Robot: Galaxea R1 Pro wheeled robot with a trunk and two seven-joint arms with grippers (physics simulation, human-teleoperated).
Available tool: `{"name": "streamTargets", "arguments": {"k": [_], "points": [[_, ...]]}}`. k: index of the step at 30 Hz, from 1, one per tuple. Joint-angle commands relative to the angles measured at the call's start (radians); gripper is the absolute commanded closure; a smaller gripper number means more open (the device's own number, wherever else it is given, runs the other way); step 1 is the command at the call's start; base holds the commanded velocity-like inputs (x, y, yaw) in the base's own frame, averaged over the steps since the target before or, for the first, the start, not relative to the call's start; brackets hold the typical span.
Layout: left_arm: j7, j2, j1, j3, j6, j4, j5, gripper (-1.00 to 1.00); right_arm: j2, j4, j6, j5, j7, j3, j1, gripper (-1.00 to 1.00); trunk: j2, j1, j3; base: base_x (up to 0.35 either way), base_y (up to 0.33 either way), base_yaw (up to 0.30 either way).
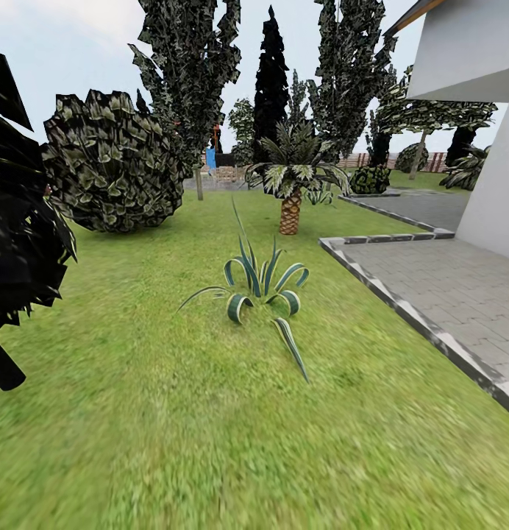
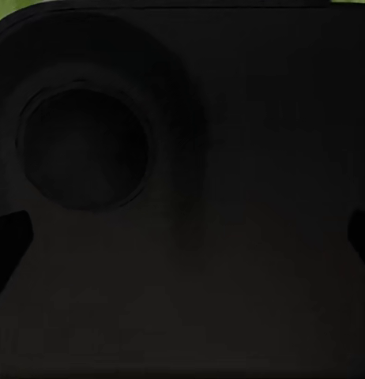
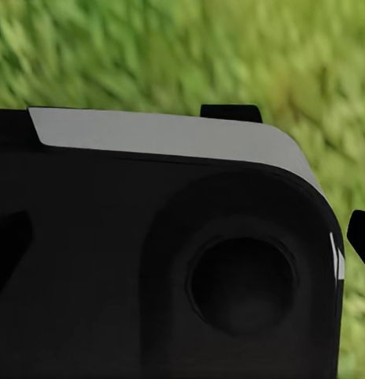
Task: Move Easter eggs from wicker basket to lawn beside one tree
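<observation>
On the wide, mottled bright green lawn (image 1: pixel 210 442) stands a low striped agave-like plant (image 1: pixel 260 291) with curling blue-green leaves, and behind it a short palm with a scaly tan trunk (image 1: pixel 290 210). A rounded, dark, blocky leafy bush (image 1: pixel 111 162) sits further left; grey paving with a pale kerb (image 1: pixel 431 287) runs along the right. No writing is legible. Both wrist views face a smooth black housing (image 2: pixel 198 237) – finger positions cannot be told.
</observation>
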Motion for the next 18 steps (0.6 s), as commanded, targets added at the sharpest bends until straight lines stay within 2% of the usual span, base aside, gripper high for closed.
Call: {"name": "streamTargets", "arguments": {"k": [1, 5, 12, 18], "points": [[-0.003, 0.0, 0.001, 0.0, -0.001, -0.001, 0.004, -1.0, 0.0, 0.001, -0.003, 0.0, 0.0, 0.001, -0.001, -1.0, 0.0, 0.0, -0.001, 0.0, 0.0, 0.0], [-0.005, 0.0, 0.001, 0.0, -0.001, -0.001, 0.004, -1.0, 0.001, 0.001, -0.003, 0.0, 0.0, 0.0, -0.001, -1.0, 0.0, 0.0, -0.001, 0.034, 0.1, 0.0], [-0.007, 0.0, 0.001, 0.0, 0.0, -0.001, 0.002, -1.0, 0.004, 0.001, -0.003, 0.001, 0.0, 0.002, -0.001, -1.0, 0.0, 0.0, -0.001, 0.143, 0.257, -0.012], [-0.007, 0.0, 0.001, 0.0, 0.001, -0.001, 0.002, -1.0, 0.004, 0.001, -0.004, 0.002, 0.0, 0.002, -0.001, -1.0, 0.0, 0.0, -0.001, 0.175, 0.284, -0.177]]}}
